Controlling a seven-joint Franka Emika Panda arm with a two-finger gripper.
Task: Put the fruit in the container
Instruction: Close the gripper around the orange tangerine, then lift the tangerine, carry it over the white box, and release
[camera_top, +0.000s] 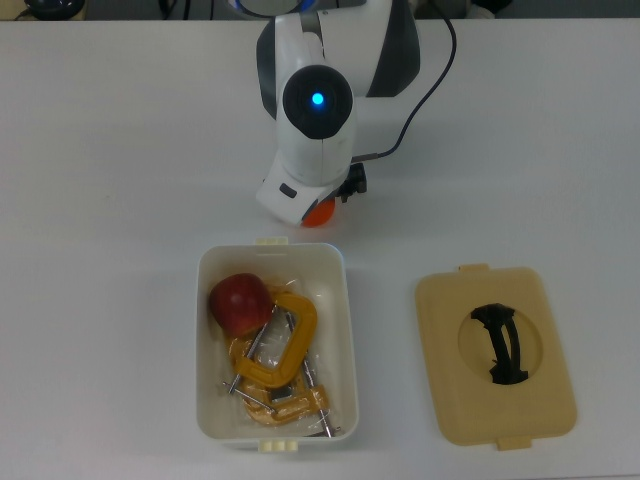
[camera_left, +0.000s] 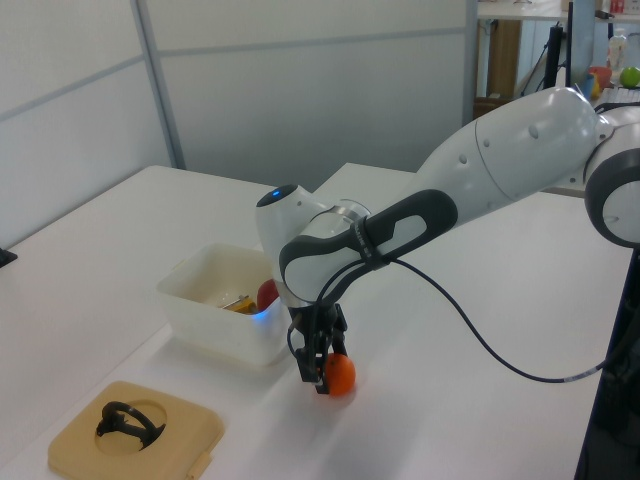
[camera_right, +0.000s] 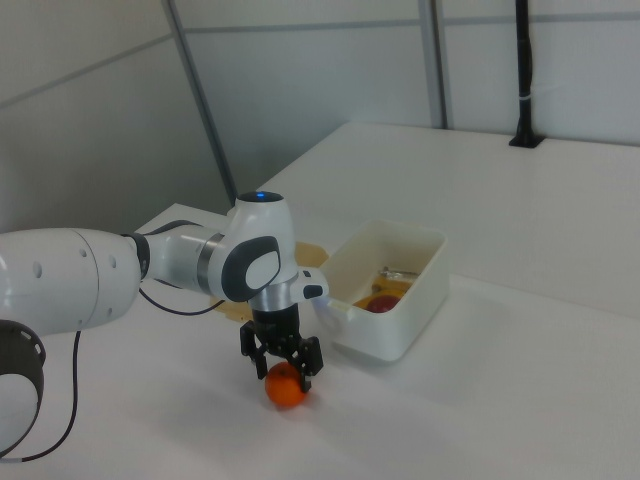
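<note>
In the top view, going left to right, the apple (camera_top: 240, 304) already lies in the container (camera_top: 337, 262) beside yellow clamps (camera_top: 283, 352); the hand (camera_left: 320, 372) is down over the orange (camera_left: 340, 374) on the tabletop (camera_top: 120, 200), just outside the container's short end, fingers spread either side, not yet gripping. Best to close squarely across its middle, since a round, smooth, bright orange may roll. The tan lid (camera_top: 495, 355) lies rightmost.

A flat tan lid (camera_top: 496, 355) with a black handle (camera_top: 500, 344) lay on the white table (camera_top: 120, 180), well apart toward the top view's right. Yellow metal clamps (camera_top: 275, 360) lay heaped together, their steel screws (camera_top: 243, 385) pointing different ways.
</note>
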